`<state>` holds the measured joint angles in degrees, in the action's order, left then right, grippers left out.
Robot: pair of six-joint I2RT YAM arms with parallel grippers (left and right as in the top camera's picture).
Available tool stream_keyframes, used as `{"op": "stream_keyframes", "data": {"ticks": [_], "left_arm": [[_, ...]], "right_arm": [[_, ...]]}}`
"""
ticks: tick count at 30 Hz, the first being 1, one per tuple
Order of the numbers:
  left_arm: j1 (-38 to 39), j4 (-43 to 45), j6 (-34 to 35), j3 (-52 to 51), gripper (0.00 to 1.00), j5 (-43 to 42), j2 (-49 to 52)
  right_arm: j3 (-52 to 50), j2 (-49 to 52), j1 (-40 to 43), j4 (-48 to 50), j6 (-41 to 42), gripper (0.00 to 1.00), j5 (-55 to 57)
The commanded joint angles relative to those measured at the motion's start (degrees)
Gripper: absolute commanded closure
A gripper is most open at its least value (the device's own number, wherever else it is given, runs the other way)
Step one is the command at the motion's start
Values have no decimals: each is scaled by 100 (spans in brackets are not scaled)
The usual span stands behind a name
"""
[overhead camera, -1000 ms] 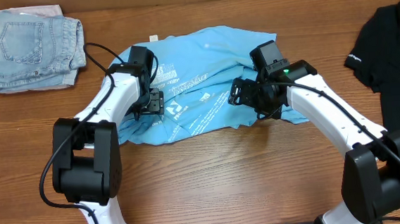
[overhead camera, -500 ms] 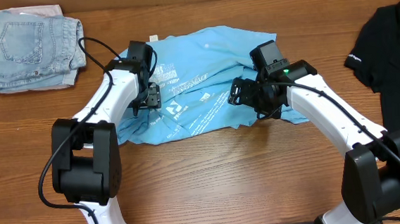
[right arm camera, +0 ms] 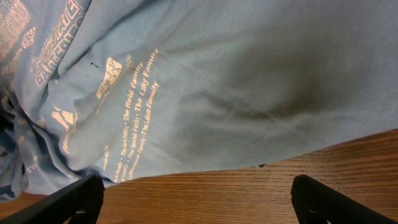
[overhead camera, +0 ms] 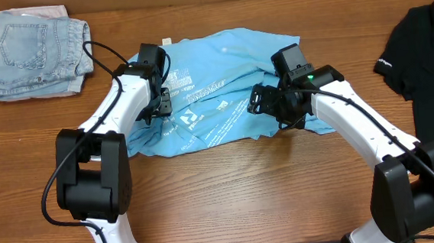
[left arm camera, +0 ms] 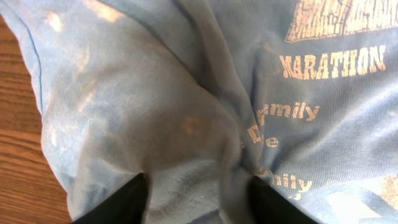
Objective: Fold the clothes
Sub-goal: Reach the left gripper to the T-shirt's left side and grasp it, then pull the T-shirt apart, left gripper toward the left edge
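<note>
Both arms reach over the blue T-shirt (overhead camera: 221,67): left tool (left arm camera: 196,199) closing on cloth, right tool (right arm camera: 196,196) spread wide.

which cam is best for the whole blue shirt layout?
Overhead: it shows the whole blue shirt spread on the table, with both arms over it. Left wrist shows only a bunched fold and lettering between its fingers. Right wrist shows just the shirt's near edge and small print above bare wood.

Sky-blue T-shirt (overhead camera: 220,60) with white print; black T-shirt (overhead camera: 427,61), white lettering; pale denim shorts (overhead camera: 32,54).
</note>
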<state>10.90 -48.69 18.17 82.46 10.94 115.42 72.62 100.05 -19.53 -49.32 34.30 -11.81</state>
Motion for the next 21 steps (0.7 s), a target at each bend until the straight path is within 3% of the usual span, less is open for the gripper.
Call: {"op": "stream_keyframes", "data": {"ticks": [1,4,7,11,21], "left_arm": [[35,-15,72,127,59,-44,72],[35,-15,72,127,74,-44,72],[35,-15,76,129,96,-44,72],[33,-66,321,186,96,-37,63],[-267,-2157,820,2935,96,332,-610]], "right_arm": [[7,17,9,20,24,0,-24],[7,17,9,17,24,0,-24],[7,17,9,15,24,0,-24],[7,17,9,15,22,0,-24],[7,17,92,-120,22,0,39]]}}
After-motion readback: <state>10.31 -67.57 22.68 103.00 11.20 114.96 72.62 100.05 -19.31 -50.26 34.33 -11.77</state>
